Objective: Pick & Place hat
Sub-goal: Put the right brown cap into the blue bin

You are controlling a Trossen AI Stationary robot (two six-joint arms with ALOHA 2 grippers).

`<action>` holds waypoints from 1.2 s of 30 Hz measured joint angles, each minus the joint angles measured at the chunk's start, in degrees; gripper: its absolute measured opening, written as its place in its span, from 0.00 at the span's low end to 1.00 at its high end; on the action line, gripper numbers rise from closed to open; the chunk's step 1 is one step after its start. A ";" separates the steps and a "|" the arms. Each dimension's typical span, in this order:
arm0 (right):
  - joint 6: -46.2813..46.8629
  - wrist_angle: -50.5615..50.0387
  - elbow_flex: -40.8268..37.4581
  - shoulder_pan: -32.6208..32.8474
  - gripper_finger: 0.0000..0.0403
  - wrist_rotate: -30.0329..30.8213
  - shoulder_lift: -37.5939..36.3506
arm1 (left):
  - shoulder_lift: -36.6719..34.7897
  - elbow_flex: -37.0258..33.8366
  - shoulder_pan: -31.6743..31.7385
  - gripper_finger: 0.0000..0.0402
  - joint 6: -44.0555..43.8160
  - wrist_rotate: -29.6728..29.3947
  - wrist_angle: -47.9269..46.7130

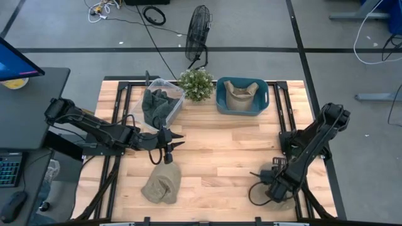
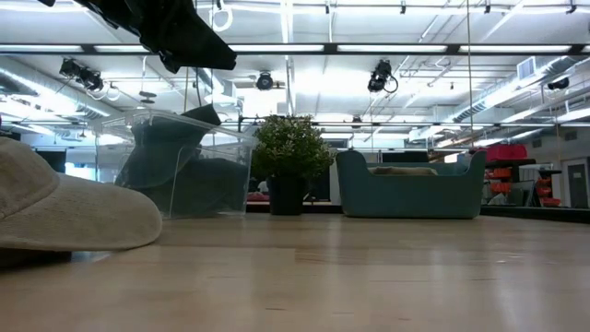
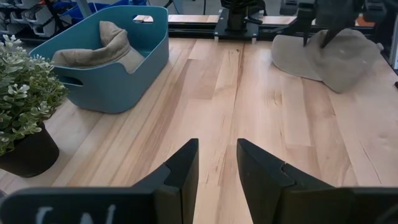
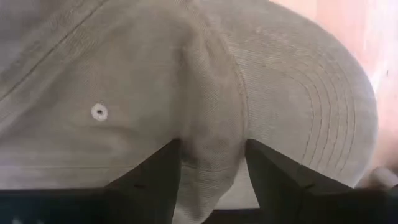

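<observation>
The right gripper (image 4: 211, 171) was pressed down onto a beige hat (image 4: 186, 93) at the table's near right corner, its two dark fingers (image 4: 152, 180) spread slightly with a fold of the hat's fabric bunched between them; whether they were actually pinching the cloth could not be told. In the high view that gripper (image 1: 274, 182) sat low over the corner, well away from the blue basket (image 1: 221, 103), and the hat beneath it was mostly hidden by the arm. The left wrist view showed that same hat (image 3: 348, 59) lying flat on the wood with the right arm standing on it.

The left gripper (image 1: 174, 142) hovered over the wooden table (image 1: 232, 150), nearer the front than the blue basket and off to its left, fingers (image 3: 180, 177) parted and holding nothing. Just in front of it lay a second beige hat (image 1: 162, 183), resting on the table well to the near left of the basket.

The blue basket stood at the table's far edge and held a third beige hat (image 1: 239, 95). A small potted plant (image 1: 196, 85) stood just beside the basket's left wall. Left of the plant was a clear plastic bin (image 1: 164, 98) holding dark green cloth (image 1: 154, 107).
</observation>
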 joint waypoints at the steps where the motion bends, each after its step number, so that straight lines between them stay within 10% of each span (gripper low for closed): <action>1: -1.15 0.03 0.00 0.00 0.44 0.01 0.67 | 0.00 0.00 -0.01 0.29 0.00 0.01 0.00; 9: -6.01 0.10 -0.08 -0.91 0.05 0.87 0.92 | 0.00 0.00 -0.01 0.29 -0.02 0.00 0.00; 16: -8.38 -2.12 6.24 -3.02 0.04 6.17 0.38 | 0.00 0.00 -0.01 0.29 -0.05 0.01 0.02; 36: -39.79 -26.51 25.22 -19.97 0.02 59.58 0.32 | 0.00 0.00 0.00 0.29 -0.09 0.00 0.03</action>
